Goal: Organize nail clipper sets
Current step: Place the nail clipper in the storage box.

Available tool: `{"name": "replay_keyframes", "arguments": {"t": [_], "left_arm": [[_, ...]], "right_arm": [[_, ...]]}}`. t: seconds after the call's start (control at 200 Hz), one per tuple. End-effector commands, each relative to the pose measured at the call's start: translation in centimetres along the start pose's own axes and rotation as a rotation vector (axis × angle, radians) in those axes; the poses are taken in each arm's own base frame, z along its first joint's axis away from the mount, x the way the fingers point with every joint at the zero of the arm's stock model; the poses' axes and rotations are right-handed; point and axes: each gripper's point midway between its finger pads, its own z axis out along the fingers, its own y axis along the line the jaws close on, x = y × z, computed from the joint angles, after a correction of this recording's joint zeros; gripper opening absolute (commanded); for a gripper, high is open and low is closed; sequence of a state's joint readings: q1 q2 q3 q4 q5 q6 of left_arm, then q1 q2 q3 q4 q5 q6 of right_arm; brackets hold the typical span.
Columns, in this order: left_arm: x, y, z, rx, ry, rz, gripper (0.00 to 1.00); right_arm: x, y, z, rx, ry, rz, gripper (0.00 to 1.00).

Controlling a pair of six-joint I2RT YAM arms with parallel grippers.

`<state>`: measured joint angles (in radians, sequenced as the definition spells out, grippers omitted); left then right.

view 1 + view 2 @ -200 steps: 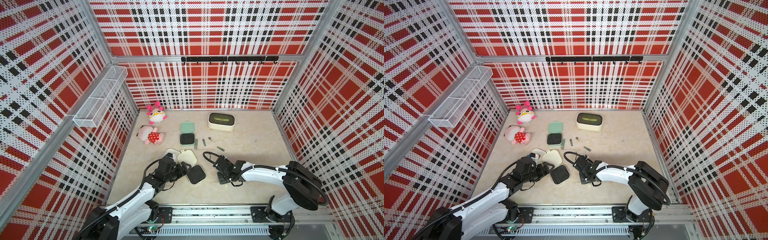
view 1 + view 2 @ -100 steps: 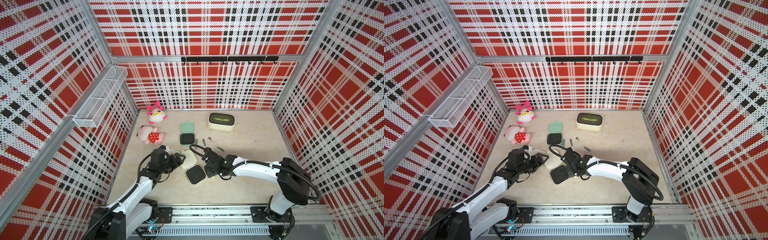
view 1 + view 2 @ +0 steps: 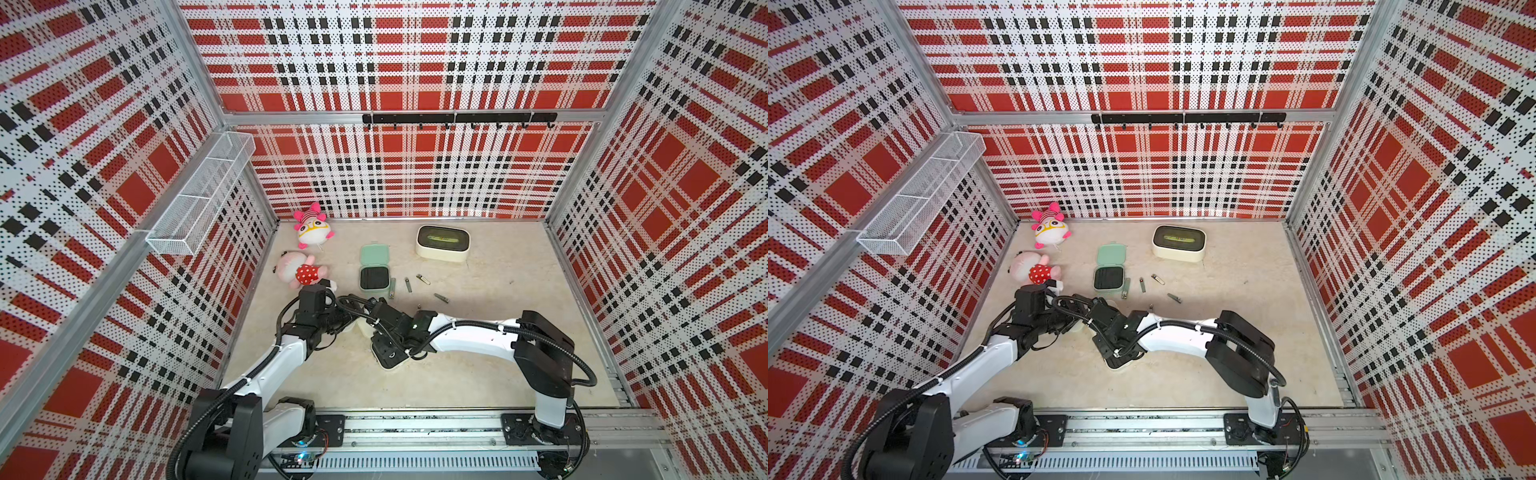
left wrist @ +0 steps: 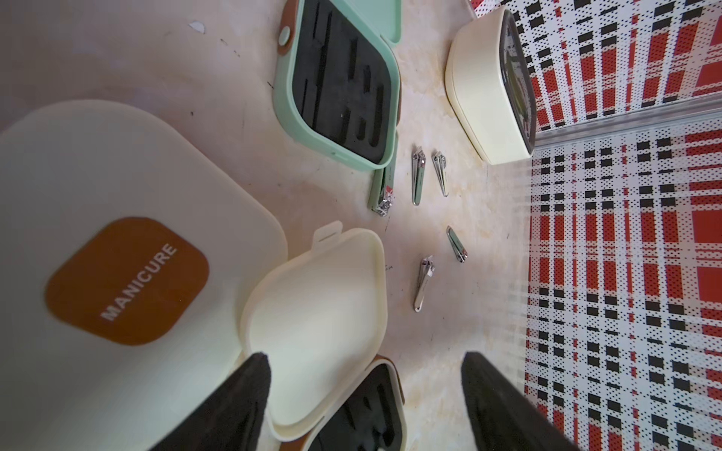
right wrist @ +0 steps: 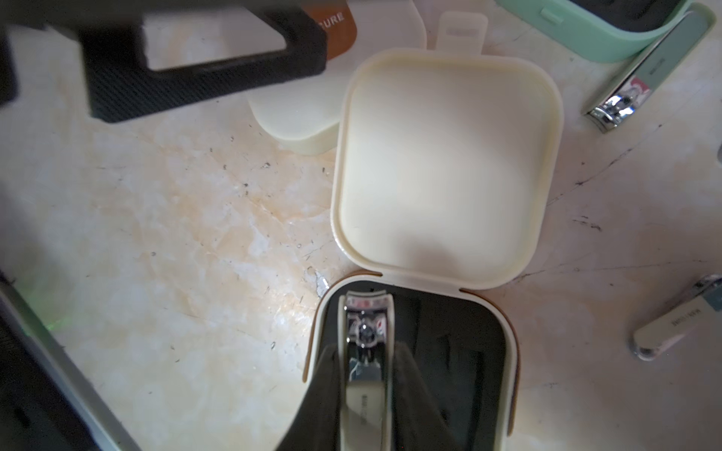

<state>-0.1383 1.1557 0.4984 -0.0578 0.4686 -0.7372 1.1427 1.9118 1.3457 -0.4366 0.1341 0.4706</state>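
A cream-handled nail clipper (image 5: 366,312) is pinched between the closed-in fingers of the right tool (image 5: 367,347), over the black insert of the open cream case (image 5: 445,164) near the front middle of the counter (image 5: 176,234). Just beside it lies the closed cream case (image 4: 125,281) marked MANICURE. The left tool (image 4: 363,357) hangs over both, jaws apart, gripping nothing. Beyond lie loose clippers (image 4: 424,281) and the open mint green case (image 4: 344,82).

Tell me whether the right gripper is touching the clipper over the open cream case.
Touching. The right wrist view shows the right gripper clamping the clipper between its jaws.
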Motion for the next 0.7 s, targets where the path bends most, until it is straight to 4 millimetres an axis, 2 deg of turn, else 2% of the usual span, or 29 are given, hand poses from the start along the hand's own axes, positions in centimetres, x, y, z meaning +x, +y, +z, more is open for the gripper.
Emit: {"name": "replay_keyframes", "arguments": {"t": [0.0, 0.341, 0.696], "left_arm": [[-0.7, -0.9, 0.1, 0.038, -0.003, 0.026, 0.8], [-1.3, -1.6, 0.6, 0.048, 0.0, 0.032, 0.79], [-0.6, -2.8, 1.3, 0.052, 0.022, 0.055, 0.79]], "right_arm": [[-0.1, 0.5, 0.5, -0.003, -0.011, -0.004, 0.1], [1.0, -0.5, 1.5, 0.022, -0.03, 0.016, 0.11], [2.1, -1.1, 1.9, 0.033, -0.032, 0.021, 0.11]]}}
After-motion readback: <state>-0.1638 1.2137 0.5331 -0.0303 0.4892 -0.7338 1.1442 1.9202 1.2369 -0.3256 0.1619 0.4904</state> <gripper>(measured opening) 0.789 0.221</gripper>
